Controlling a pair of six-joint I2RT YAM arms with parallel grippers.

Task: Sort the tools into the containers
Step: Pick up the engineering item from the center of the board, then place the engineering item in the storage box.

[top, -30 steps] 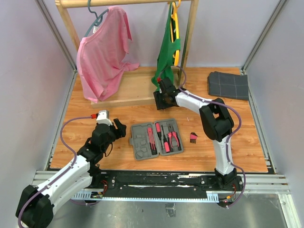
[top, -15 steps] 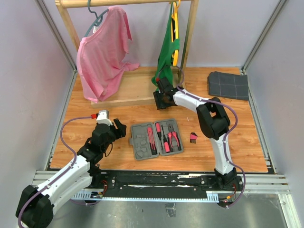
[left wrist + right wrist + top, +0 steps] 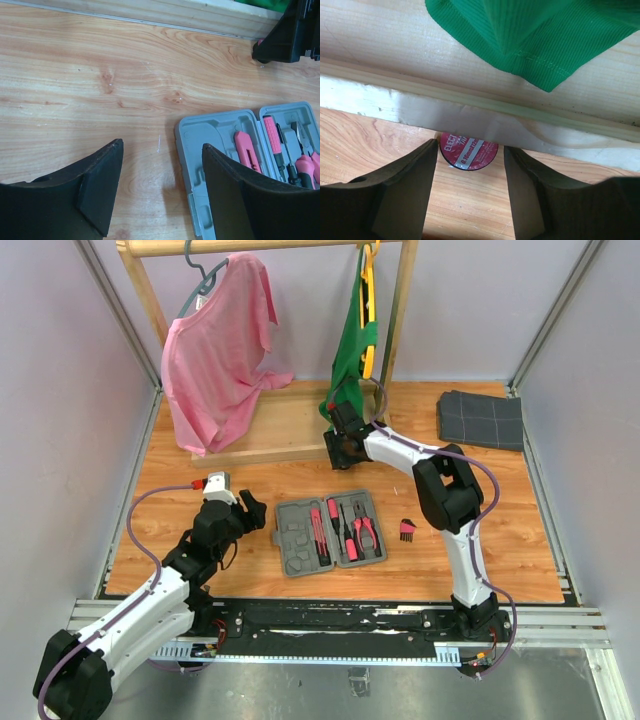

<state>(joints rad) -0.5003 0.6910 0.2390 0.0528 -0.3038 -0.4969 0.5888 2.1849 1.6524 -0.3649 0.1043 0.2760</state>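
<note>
The grey tool case (image 3: 330, 533) lies opened flat in the lower middle of the top view. Its long axis runs left to right and rises slightly toward the right. In the right half the pink-handled tools lie across that axis – screwdrivers and pliers (image 3: 305, 160). The left half shows moulded recesses and a knife-like tool. A tiny brush (image 3: 407, 530) sits on the counter (image 3: 500, 540) just right of the case, not touching it.

The small round red piece (image 3: 468, 149) lies flat at the foot of the wooden rack base (image 3: 470, 120), below the hem of a green garment (image 3: 535, 35). Its white lettering reads "ELECT…" – the lines beneath are too small to read surely.

The right tool (image 3: 338, 445) is closing, its fingers (image 3: 415, 185) standing on either side of the red piece. The left tool (image 3: 161, 146) is released, over bare wood left of the case.
</note>
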